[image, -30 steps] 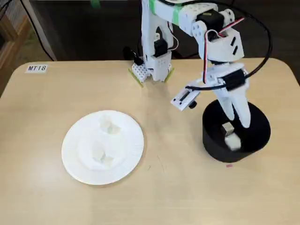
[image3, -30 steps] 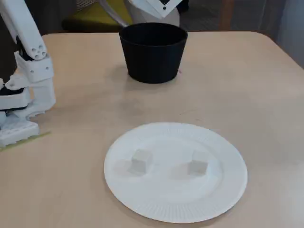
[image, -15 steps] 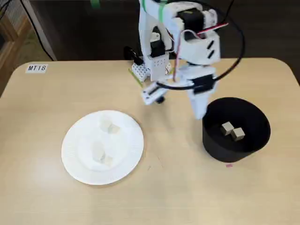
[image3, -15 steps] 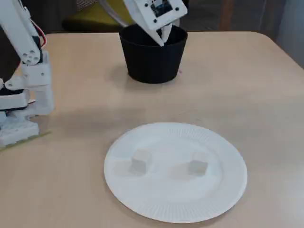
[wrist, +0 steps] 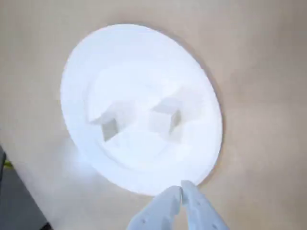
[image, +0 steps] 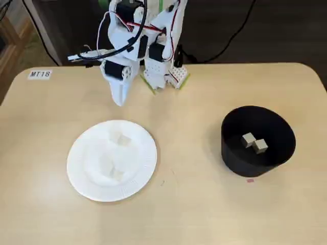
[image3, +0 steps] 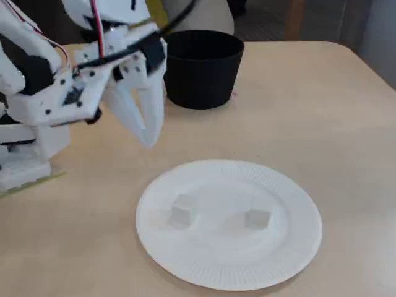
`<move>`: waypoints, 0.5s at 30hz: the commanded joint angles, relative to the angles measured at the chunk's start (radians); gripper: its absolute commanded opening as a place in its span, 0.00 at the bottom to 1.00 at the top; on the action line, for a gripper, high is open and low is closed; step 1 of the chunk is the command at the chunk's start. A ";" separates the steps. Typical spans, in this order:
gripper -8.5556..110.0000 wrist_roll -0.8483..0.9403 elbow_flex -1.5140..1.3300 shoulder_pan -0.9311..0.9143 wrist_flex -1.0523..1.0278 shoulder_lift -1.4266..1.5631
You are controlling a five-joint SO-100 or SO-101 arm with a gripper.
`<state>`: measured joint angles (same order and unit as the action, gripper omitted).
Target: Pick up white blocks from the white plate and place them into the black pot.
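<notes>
1. Light wood tabletop (image: 204, 204), dark background behind it, small "MT18" label (image: 40, 74) at one corner.
2. White plate (image: 82, 173) sits left in a fixed view, black pot (image: 232, 158) well apart to its right; arm base (image: 163, 76) at the far edge.
3. Two white blocks (image3: 181, 210) lie on the plate's flat centre, side by side, apart from each other; two more blocks (image: 254, 142) rest touching inside the pot.
4. Gripper (image: 119, 101) hangs above the tabletop just beyond the plate's far rim, empty; jaws read as together, tips meeting in the wrist view (wrist: 181, 190).
5. Key relation: the plate blocks lie forward of the tips, past the rim, toward plate centre. Likely next: jaws must part, reach over the rim, drop on one cube.
6. Cubes look small, off-white, low contrast against the plate; no long axis. Their faces sit angled to the jaws in the wrist view.
</notes>
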<state>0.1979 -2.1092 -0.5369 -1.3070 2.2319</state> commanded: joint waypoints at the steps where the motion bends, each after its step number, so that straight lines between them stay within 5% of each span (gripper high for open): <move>1: 0.05 0.003 0.037 -0.071 -0.029 -0.084; 5: 0.05 0.031 0.086 -0.123 -0.025 -0.221; 10: 0.27 0.100 0.094 -0.150 0.021 -0.331; 15: 0.37 0.104 0.115 -0.135 0.054 -0.402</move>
<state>0.3022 -2.0417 -0.6826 -1.2701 1.8423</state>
